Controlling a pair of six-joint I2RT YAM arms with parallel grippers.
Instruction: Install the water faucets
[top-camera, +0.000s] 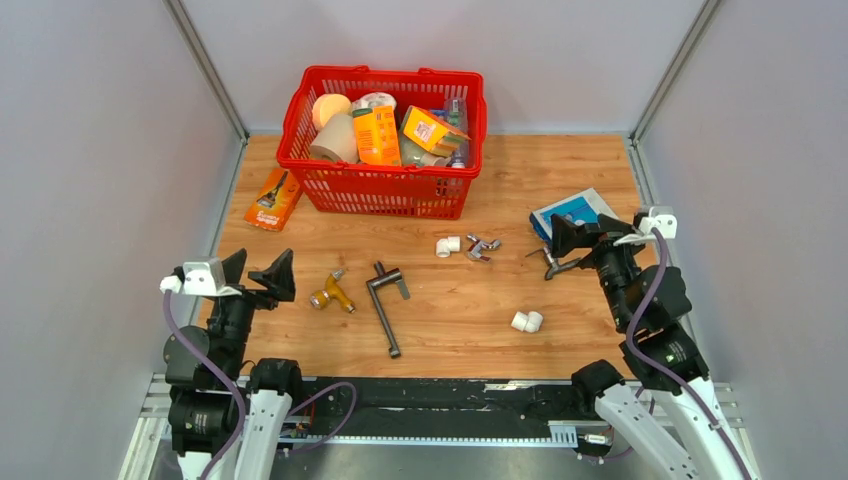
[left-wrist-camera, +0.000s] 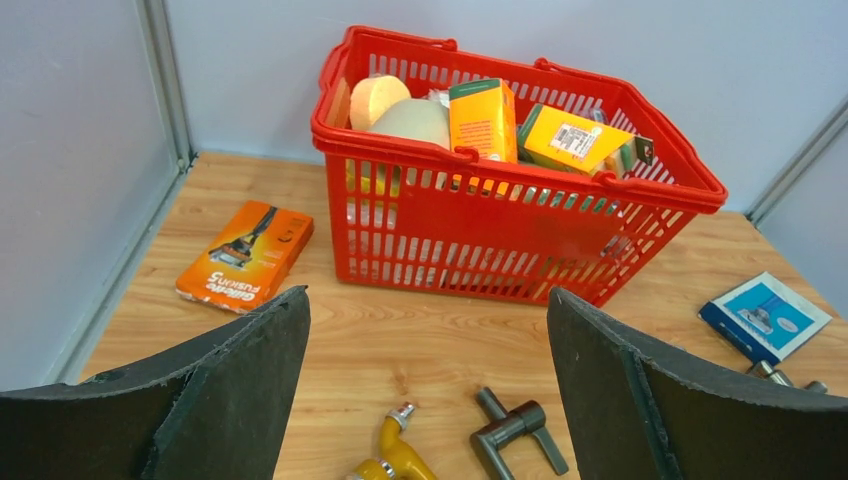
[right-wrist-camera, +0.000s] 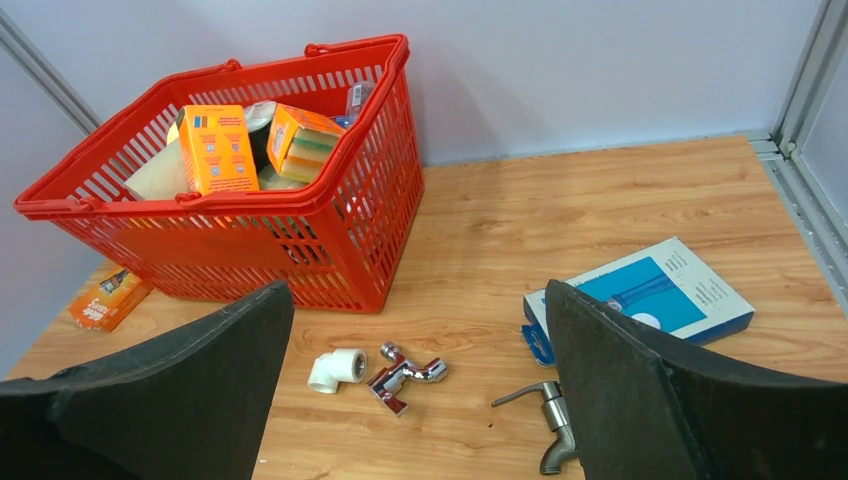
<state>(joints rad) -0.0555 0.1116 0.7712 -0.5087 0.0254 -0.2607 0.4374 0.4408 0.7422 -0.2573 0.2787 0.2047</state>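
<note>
The long dark grey faucet (top-camera: 384, 305) lies flat on the wooden table, centre-left; its side arm and lever show in the left wrist view (left-wrist-camera: 510, 430). A gold-coloured faucet (top-camera: 331, 293) lies just left of it and shows in the left wrist view (left-wrist-camera: 395, 455) too. My left gripper (top-camera: 258, 270) is open and empty, hovering left of both (left-wrist-camera: 426, 295). My right gripper (top-camera: 585, 238) is open and empty at the right (right-wrist-camera: 418, 290). A small grey tap (top-camera: 553, 262) lies by its right finger (right-wrist-camera: 553, 420). A chrome faucet (right-wrist-camera: 405, 377) lies left of it.
A red basket (top-camera: 385, 190) full of goods stands at the back. An orange razor pack (top-camera: 273, 199) lies left of it. A blue box (top-camera: 575, 211) lies at the right. White elbow fittings lie at the centre (top-camera: 447, 246) and near right (top-camera: 526, 321).
</note>
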